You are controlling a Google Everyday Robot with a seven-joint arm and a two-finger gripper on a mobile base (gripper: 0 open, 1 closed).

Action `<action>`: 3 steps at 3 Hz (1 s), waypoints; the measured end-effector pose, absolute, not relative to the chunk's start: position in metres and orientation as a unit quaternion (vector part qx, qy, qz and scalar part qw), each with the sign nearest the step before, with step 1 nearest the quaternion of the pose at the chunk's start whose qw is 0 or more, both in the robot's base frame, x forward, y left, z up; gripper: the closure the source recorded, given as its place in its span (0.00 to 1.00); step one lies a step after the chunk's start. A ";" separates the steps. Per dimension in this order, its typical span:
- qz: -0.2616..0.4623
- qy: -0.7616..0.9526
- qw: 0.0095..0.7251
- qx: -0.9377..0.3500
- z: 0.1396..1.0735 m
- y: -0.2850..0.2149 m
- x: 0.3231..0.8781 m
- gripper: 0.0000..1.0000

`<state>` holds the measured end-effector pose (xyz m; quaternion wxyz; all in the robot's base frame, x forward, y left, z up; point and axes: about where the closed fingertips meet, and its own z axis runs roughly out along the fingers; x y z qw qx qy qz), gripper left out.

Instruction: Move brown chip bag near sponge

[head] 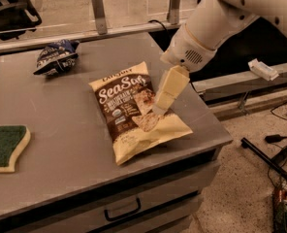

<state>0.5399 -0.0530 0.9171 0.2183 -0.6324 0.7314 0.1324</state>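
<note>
Camera view looks down on a big grey table (61, 96) that fills most of the picture. Its top is flat and plain, and its front has drawers with a dark handle (121, 210). To the right of the table is a speckled pale floor (240, 188), with dark cables (279, 135) lying on it. Behind the table stand two metal posts (99, 6), and a dark chair (12, 8) is partly cut off at the top left corner.

The robot arm (206, 28), white and thick, comes in from the top right; its upper part goes out of the picture. The brown chip bag (126, 113) lies flat near the middle of the table, toward the right front edge, one pale end pointing to the back and the other to the front. The gripper (159, 111) points down over the right half of this bag, its tip at the chip picture. Whether it touches the bag I cannot tell, and from this side I also cannot tell if it is released or clenched.

A dark blue snack bag (56, 57) lies at the back left. The sponge (5, 147) lies at the left edge, green side up, well apart from the brown chip bag. A small white object (263, 70) rests on a ledge at the right; what it is I cannot make out.
</note>
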 end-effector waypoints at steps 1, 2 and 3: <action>0.150 0.733 0.201 -0.632 0.891 -0.018 0.536 0.00; 0.154 0.742 0.174 -0.629 0.856 0.002 0.530 0.10; 0.137 0.752 0.154 -0.626 0.835 0.009 0.526 0.27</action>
